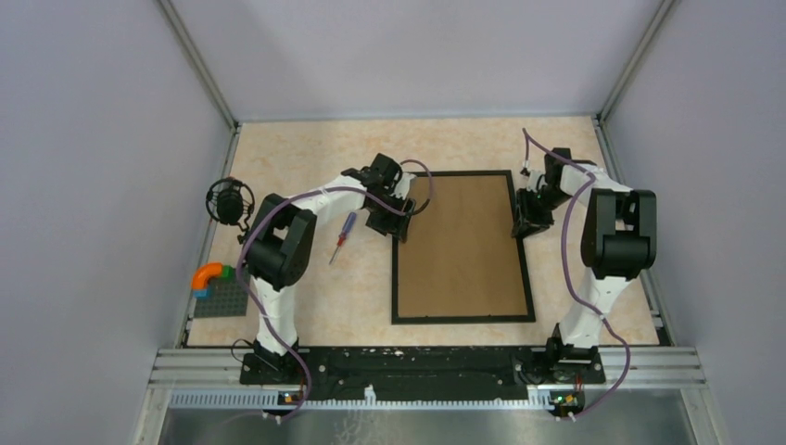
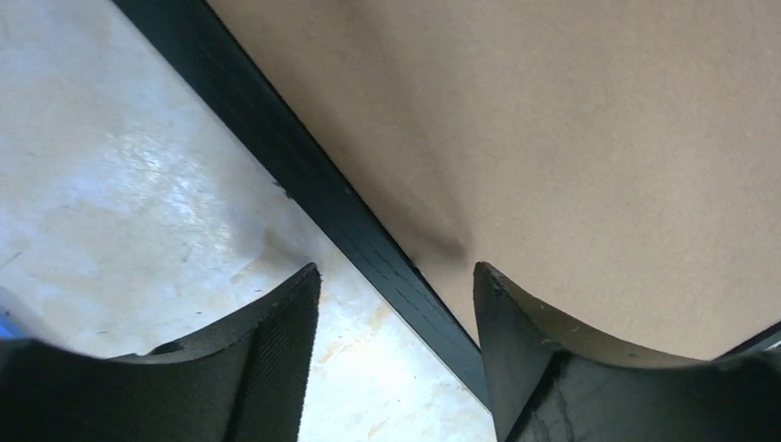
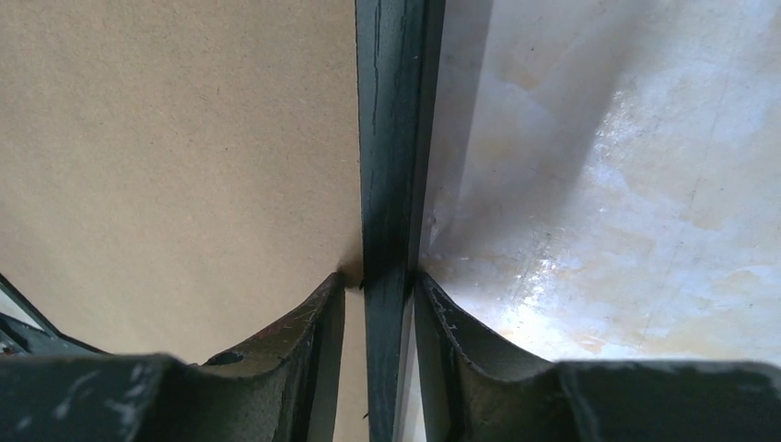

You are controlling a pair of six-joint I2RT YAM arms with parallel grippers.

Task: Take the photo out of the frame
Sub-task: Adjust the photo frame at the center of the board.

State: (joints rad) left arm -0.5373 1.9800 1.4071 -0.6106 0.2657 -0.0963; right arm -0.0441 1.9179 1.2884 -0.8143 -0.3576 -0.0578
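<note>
We find the right gripper [image 3: 379, 281] set over the right long rail of the frame [image 1: 463, 318]. Its jaws are only narrowly spread, one finger over the brown backing board [image 1: 461, 246] and the other over the counter [image 1: 306, 158]. A thin sliver of gap shows on each side of the rail, so we read it as straddling the rail and not pinching it. The left gripper [image 2: 394, 276] is spread wider and holds nothing. It straddles the opposite long rail just to the far side of its middle, with its outer finger above the counter and its inner finger above the board; we cannot tell if that finger touches. The frame lies flat and back up between the two arms, its long axis running from the arm bases toward the far wall, slightly skewed. Both grippers sit on its far half, so neither arm is clearly nearer. The board lies inward from each: to the right of the left gripper and to the left of the right one. The photo is not in view; we judge that it lies face down under the board, sharing the frame's long axis. We expect the board must come out before the photo can be reached. A blue-handled screwdriver [image 1: 342, 237] lies on the counter just left of the left gripper.
</note>
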